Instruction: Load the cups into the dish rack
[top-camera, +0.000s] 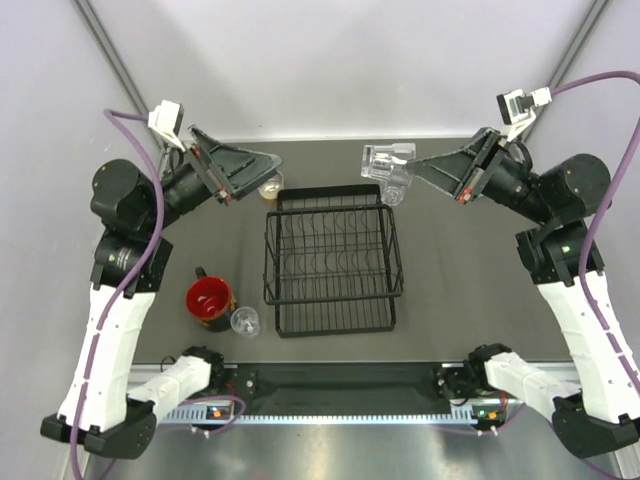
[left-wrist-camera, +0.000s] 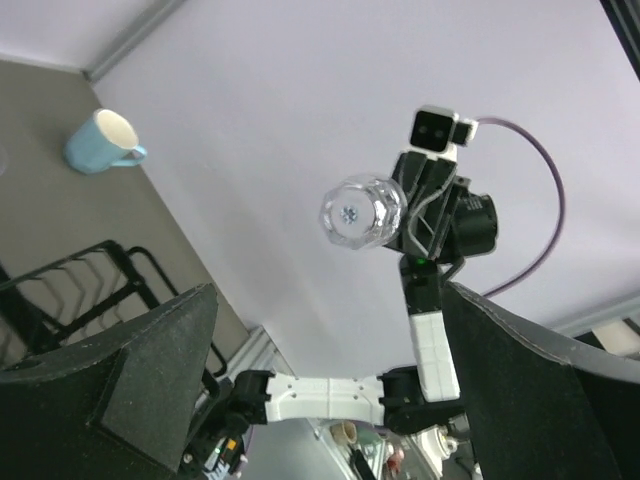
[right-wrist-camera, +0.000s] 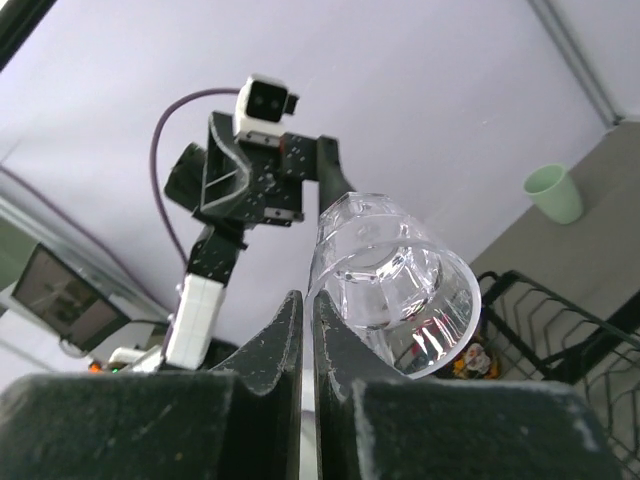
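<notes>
Grey counter (top-camera: 450, 280) is being occupied by an empty rack (top-camera: 332, 262); seemingly nothing is loaded yet. A glass (top-camera: 388, 158) is being pinched by the right gripper (top-camera: 415, 172) near the counter's far edge, and the left gripper (top-camera: 258, 172) is being held wide beside a tan cup (top-camera: 270, 189).

A dark grey table (top-camera: 470, 300) fills the frame's middle, pale lilac walls (top-camera: 350, 60) above, a black strip (top-camera: 340, 380) below.

My work surface is a dark grey matte table (top-camera: 450, 300). Plain pale lavender wall panels (top-camera: 340, 60) enclose it on three sides, joined at the far corners by grey metal struts (top-camera: 118, 58). Lighting is even and diffuse. My right wrist view shows a monitor (right-wrist-camera: 60, 295) at lower left
</notes>
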